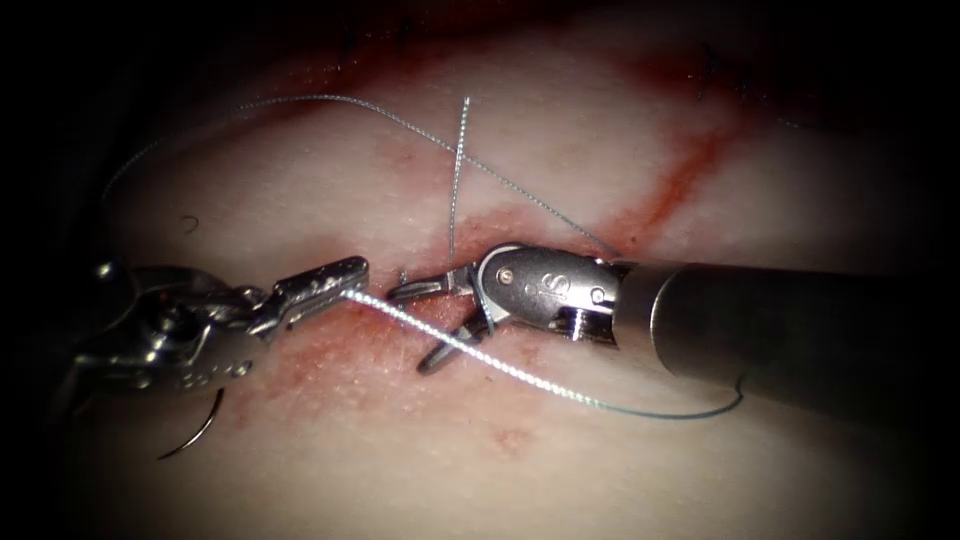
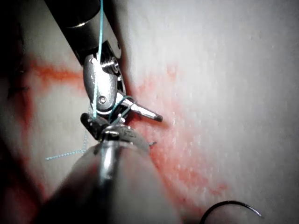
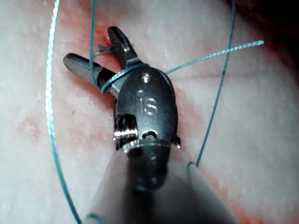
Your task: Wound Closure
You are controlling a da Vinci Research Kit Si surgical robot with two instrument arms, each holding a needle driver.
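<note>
With your left tool (image 1: 325, 285) clamped on the thread (image 1: 470, 350), your right tool (image 1: 425, 322) gaped with a loop around its jaws, the needle (image 1: 195, 435) lay free on the tissue (image 1: 600, 460) lower left, so the knot looked unfinished.

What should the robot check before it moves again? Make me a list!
1. Left tool gripping the thin blue-grey thread: ok, jaws shut on it.
2. Right tool free: ok, jaws open, holding nothing.
3. Thread looped round the right tool's jaws: ok, the right wrist view shows the loop.
4. Curved dark steel needle out of the way: ok, it lies loose on the pale pork tissue, left of the cut, not in the tissue, held by neither tool.
5. Loop tight enough: cannot tell.
</note>
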